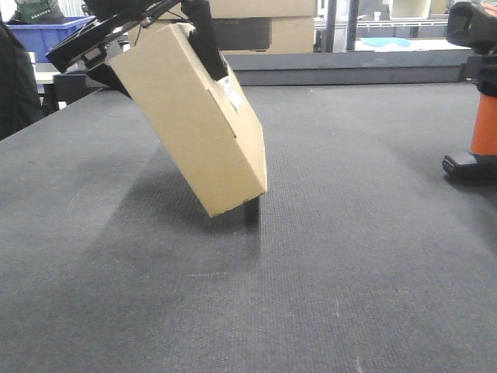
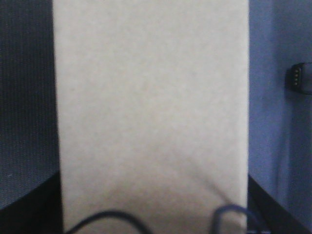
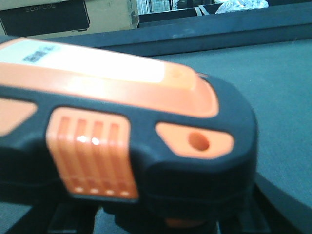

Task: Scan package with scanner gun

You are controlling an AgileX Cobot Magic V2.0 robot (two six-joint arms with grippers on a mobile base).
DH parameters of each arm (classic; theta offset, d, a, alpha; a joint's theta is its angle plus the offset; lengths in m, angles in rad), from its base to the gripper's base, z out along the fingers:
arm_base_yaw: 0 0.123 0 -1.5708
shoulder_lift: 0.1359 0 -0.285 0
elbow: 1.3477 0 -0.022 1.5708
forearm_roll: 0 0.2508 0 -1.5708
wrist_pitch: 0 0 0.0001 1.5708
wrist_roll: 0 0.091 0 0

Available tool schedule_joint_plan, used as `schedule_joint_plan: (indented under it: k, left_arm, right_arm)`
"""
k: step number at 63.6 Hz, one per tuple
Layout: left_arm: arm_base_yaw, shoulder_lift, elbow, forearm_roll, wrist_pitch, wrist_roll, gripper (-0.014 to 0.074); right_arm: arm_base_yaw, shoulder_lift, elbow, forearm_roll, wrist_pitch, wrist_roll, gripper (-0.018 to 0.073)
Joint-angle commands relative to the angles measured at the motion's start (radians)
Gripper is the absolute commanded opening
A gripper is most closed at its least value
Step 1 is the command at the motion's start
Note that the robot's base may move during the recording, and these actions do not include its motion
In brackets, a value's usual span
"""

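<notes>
The package [image 1: 194,124], a plain tan box, hangs tilted at the upper left, its low corner just above the grey mat. A small white label [image 1: 231,92] shows on its right side. My left gripper [image 1: 167,58] is shut on the box's upper end, one black finger [image 1: 208,43] lying along the label side. In the left wrist view the package [image 2: 151,112] fills the middle of the frame. The scanner gun [image 1: 483,124] stands at the right edge, with an orange handle and a black base. In the right wrist view its black-and-orange head [image 3: 146,126] looms close, and my right gripper [image 3: 161,222] is shut on the handle below.
Larger cardboard boxes with a dark panel [image 1: 264,31] stand behind the table's raised back rail [image 1: 349,70]. A blue bin [image 1: 46,35] and a dark shape [image 1: 15,85] sit at the far left. A small black object [image 2: 301,78] shows just beneath the box.
</notes>
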Motion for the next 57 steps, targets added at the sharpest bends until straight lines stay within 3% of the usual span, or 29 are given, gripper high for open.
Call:
schedule_joint_plan:
  k: [1, 18, 22, 33, 43, 57]
  left_arm:
    - [-0.007, -0.010, -0.003, -0.016, -0.019, 0.001, -0.0111]
    - [-0.007, -0.010, -0.003, -0.016, -0.019, 0.001, -0.0111]
    - [-0.007, -0.010, -0.003, -0.016, -0.019, 0.001, -0.0111]
    - [-0.007, -0.010, -0.003, -0.016, -0.019, 0.001, -0.0111]
    - [-0.007, -0.010, -0.003, -0.016, -0.019, 0.001, -0.0111]
    - [-0.007, -0.010, -0.003, -0.016, -0.019, 0.001, -0.0111]
  right_arm:
    - [0.001, 0.000, 0.001, 0.006, -0.086, 0.006, -0.0162]
    - [0.001, 0.002, 0.001, 0.001, -0.014, 0.006, -0.0143]
    - [0.001, 0.002, 0.001, -0.007, 0.001, 0.006, -0.0062]
    - [0.001, 0.004, 0.001, -0.013, 0.000, 0.006, 0.0325]
    - [0.001, 0.002, 0.001, -0.017, 0.038, 0.006, 0.0556]
    - [0.001, -0.014, 0.024, -0.085, 0.091, 0.081, 0.0566]
